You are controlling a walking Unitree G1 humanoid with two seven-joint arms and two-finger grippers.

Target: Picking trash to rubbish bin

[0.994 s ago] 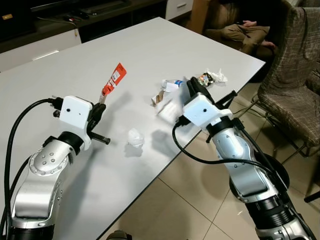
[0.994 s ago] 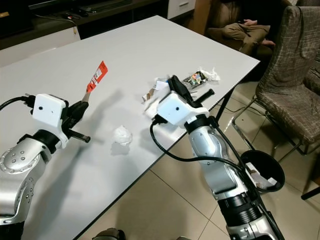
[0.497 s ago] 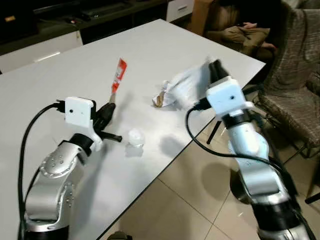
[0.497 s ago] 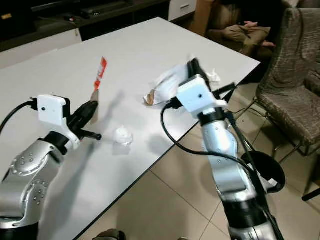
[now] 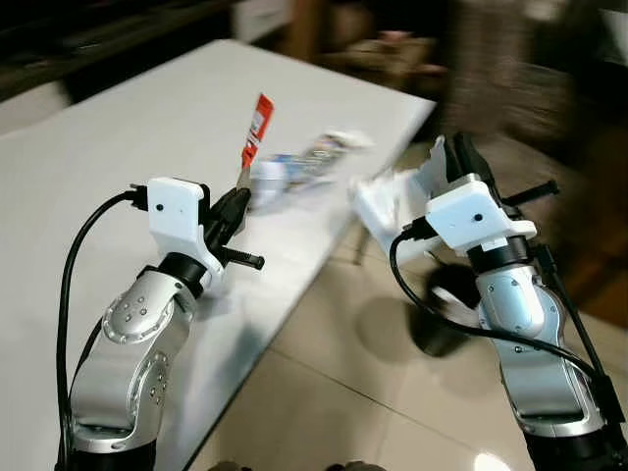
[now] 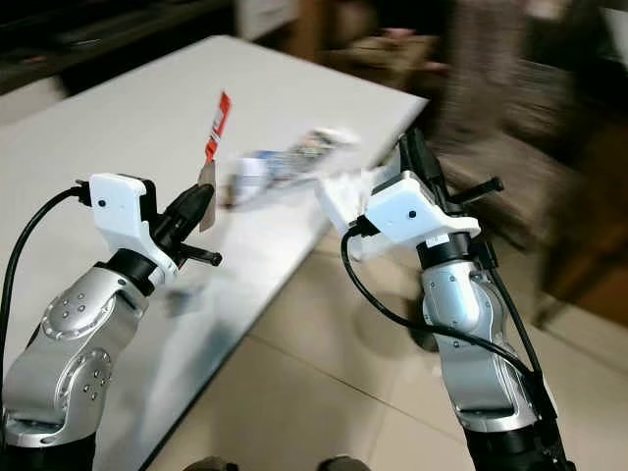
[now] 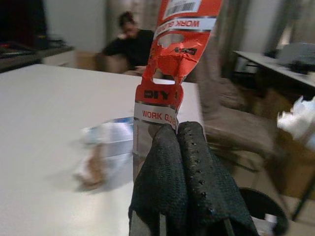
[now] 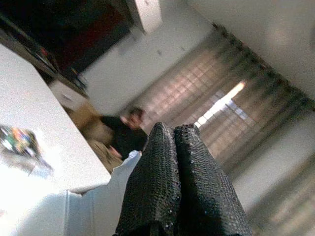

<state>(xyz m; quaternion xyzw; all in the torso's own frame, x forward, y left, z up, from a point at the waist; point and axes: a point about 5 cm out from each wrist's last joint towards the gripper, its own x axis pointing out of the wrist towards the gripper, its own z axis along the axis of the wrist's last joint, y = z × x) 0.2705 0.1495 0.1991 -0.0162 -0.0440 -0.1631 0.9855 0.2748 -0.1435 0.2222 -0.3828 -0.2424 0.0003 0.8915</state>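
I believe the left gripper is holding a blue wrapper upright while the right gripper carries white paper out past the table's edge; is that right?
Not quite: the wrapper in the left gripper is red, not blue, as the left wrist view shows. The rest holds: it stands upright, and the right gripper carries white paper out past the table edge.
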